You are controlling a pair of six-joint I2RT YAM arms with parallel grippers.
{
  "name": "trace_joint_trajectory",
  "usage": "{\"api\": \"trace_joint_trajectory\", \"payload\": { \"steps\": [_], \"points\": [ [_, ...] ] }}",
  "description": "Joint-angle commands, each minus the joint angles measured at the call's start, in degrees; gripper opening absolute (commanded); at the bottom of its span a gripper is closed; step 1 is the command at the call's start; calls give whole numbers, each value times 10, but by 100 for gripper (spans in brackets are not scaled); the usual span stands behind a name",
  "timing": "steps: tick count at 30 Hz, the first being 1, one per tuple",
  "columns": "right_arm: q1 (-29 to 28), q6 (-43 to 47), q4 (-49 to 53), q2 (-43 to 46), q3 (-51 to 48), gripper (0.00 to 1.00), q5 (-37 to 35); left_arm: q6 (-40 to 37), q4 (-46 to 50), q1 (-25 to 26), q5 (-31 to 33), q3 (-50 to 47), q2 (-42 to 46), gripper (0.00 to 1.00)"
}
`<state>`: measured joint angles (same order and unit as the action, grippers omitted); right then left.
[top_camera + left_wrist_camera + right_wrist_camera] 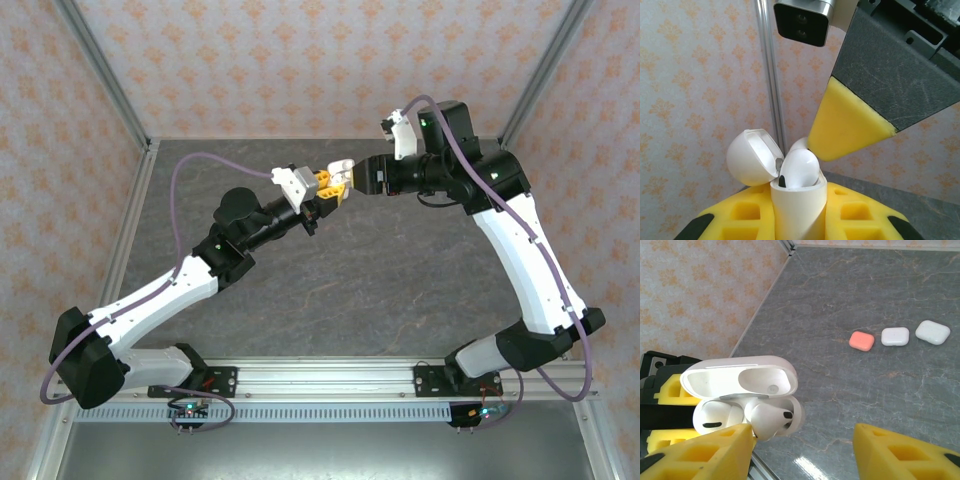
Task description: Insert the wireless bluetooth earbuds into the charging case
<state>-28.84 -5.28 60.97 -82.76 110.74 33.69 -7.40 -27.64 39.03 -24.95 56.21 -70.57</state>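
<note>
Grey counter [850,300] carries three closed cases in a row, one salmon [861,340] and two white [895,336] [933,332]. The left hand [322,190] is clamped on the open charging case [740,380], held above the counter. The right hand [802,437] stands part-open and holds nothing, one finger [715,450] touching an earbud [767,417] sitting proud in its well. The second earbud [715,420] is seated beside it.

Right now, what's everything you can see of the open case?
The case is white, glossy plastic by its look, rounded, lid hinged open. The left gripper clamps its body, holding it off the table. Two white earbuds sit inside, one sticking up; a finger of the right gripper touches that one.
</note>
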Motion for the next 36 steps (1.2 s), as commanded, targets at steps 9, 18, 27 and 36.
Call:
{"api": "trace_joint_trajectory", "payload": {
  "steps": [9, 18, 27, 36],
  "points": [
    [13, 3, -21, 34, -16, 60, 38, 5, -17, 5, 7, 20, -1, 0],
    [60, -25, -169, 83, -124, 82, 187, 14, -11, 5, -35, 16, 11, 0],
    [59, -60, -276, 67, -159, 83, 296, 24, 13, 5, -73, 33, 3, 0],
    [58, -35, -293, 93, -178, 80, 302, 26, 30, 5, -77, 40, -5, 0]
  ]
}}
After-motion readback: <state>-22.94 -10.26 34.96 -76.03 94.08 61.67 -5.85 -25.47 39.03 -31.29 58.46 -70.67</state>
